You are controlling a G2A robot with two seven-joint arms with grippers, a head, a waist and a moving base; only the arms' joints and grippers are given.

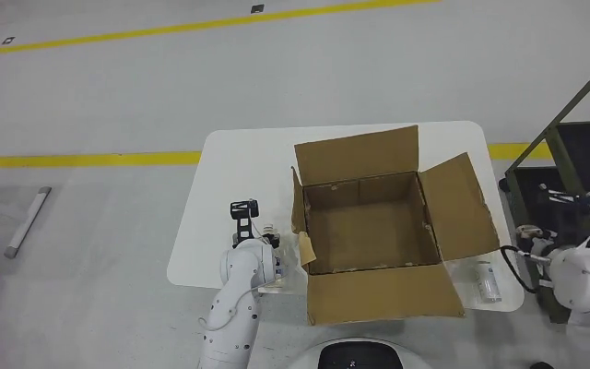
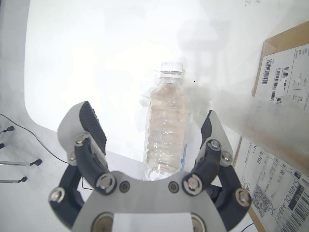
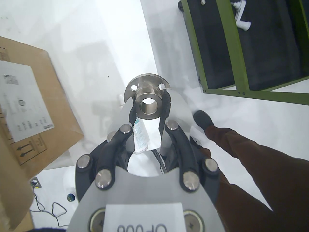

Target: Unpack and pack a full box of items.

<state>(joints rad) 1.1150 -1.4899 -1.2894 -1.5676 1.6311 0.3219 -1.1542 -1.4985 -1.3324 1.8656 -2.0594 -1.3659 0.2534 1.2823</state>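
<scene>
White table (image 1: 369,138), rounded corners, grey floor around it; items listed left to right.

1. Left gripper (image 2: 148,111): fingers spread wide, low over the table's left part, one pad on either side of item 2 without touching it. Probably lined up to close across the body.
2. Water bottle (image 2: 167,121): clear, white cap, lying on its side just beside the box, cap pointing away from the gripper.
3. Cardboard box (image 1: 369,231): mid-table, all four flaps folded outward so the opening is unobstructed; interior floor showing.
4. Small bottle (image 1: 487,281): lying near the table's right edge, beside the box's right flap.
5. Right gripper (image 3: 149,108): pinched on the hub of a metal flange (image 3: 147,90), disc facing away, near item 4. Likely in transit between box and table.
6. Green cart (image 3: 265,97): on the floor, right of the table.
</scene>
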